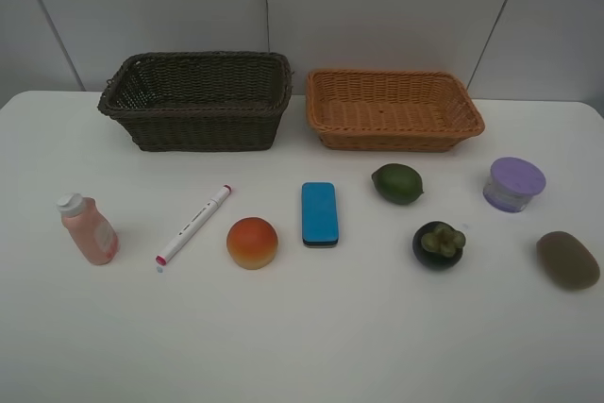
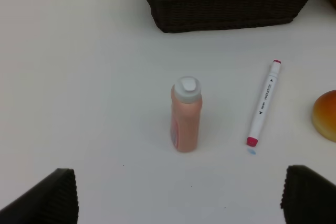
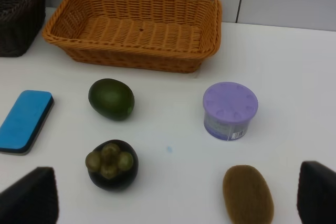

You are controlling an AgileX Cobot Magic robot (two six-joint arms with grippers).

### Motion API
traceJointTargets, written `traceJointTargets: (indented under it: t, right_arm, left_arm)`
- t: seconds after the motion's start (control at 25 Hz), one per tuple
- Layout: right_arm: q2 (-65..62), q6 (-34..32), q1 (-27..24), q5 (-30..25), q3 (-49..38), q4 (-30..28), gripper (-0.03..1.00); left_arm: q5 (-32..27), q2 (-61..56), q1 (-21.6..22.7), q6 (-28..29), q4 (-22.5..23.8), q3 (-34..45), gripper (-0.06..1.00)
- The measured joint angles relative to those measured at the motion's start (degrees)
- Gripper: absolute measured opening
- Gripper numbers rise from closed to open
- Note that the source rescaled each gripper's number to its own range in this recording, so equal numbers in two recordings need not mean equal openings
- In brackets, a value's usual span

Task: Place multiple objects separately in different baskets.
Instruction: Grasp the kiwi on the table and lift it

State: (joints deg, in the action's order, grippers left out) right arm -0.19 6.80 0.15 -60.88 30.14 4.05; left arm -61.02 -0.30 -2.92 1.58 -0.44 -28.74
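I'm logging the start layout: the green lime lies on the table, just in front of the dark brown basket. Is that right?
Not quite. The green lime does lie on the table, but just in front of the light orange basket, not the dark brown basket. The exterior high view shows it.

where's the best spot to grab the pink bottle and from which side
Probably the body of the bottle, just under the white cap, with the left gripper coming down from above. It stands upright with bare table around it and the marker lying apart, so the open jaws can straddle its slim body.
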Motion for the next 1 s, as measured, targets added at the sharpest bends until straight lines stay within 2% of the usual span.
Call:
traceJointTargets:
  t: [1.0]
  right_arm:
    - [0.00,0.00,0.00,0.00,0.00,0.00,0.99]
  left_arm:
    - [0.00,0.00,0.00,0.00,0.00,0.00,1.00]
